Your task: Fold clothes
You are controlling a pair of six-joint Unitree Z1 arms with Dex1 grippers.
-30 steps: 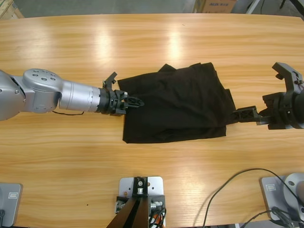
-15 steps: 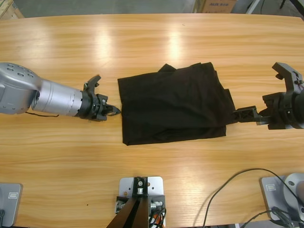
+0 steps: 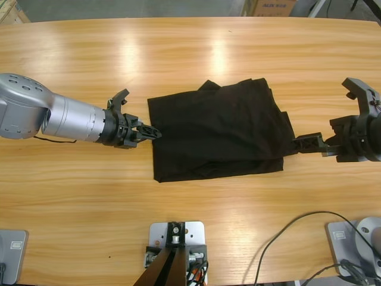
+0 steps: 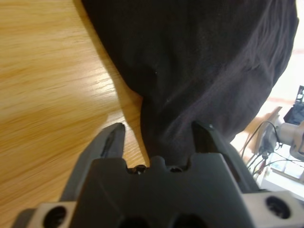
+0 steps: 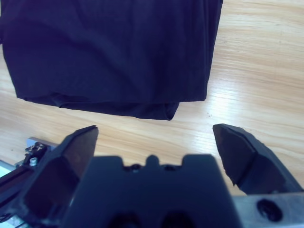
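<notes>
Our left gripper (image 4: 159, 133) sits at the left edge of the black shirt (image 3: 217, 131), jaws part open around a tuck of fabric, so closing comes next, we judge. The shirt lies half-folded mid-table. Our right gripper (image 5: 154, 130) gapes wide and empty by its near right corner, with bare table (image 3: 196, 53) all round.

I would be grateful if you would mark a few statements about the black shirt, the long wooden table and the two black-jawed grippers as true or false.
1. The black knit shirt lies on the long wooden table. True.
2. The right gripper is shut on the shirt. False: its jaws stand wide open with only bare wood between them.
3. Black fabric sits between the jaws of the left gripper. True.
4. The shirt is spread out with both sleeves showing. False: it is folded into a rough rectangle.
</notes>
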